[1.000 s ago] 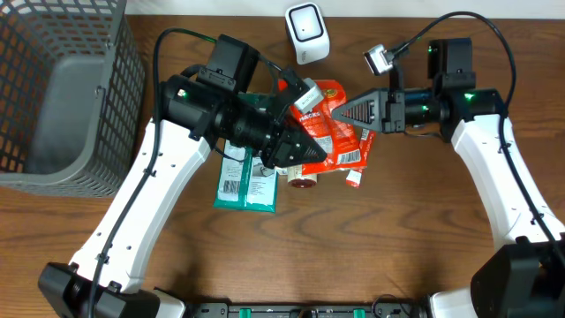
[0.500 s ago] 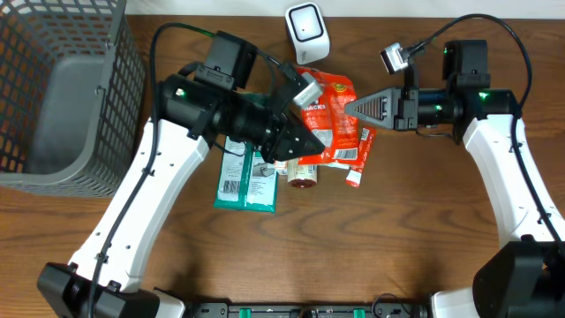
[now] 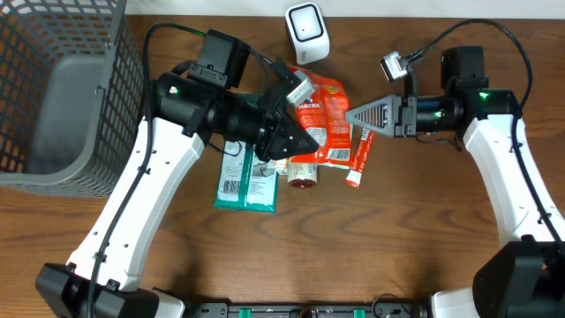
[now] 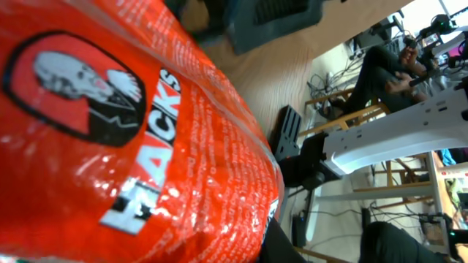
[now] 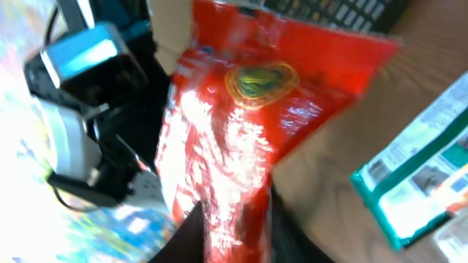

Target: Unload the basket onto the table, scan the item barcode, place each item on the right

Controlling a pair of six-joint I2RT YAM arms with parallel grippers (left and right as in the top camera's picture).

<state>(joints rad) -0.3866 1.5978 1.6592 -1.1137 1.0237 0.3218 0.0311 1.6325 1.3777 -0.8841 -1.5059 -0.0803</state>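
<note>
I am watching left gripper (image 3: 298,141) clenching the red snack bag (image 3: 325,110), bag being held at 6 o'clock of the white scanner (image 3: 307,33), right gripper (image 3: 353,115) pointing at bag's 3 o'clock edge, its jaws I cannot tell

My left tool (image 3: 303,141) is clamped closed, arm reaching inward; my right tool (image 3: 354,115) points toward it, jaw gap unreadable.

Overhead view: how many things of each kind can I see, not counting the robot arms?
Red snack bag: 1
Green packs: 2
Red-and-white tube: 1
Small round container: 1
White scanner: 1
Grey basket: 1
Total: 7
</note>
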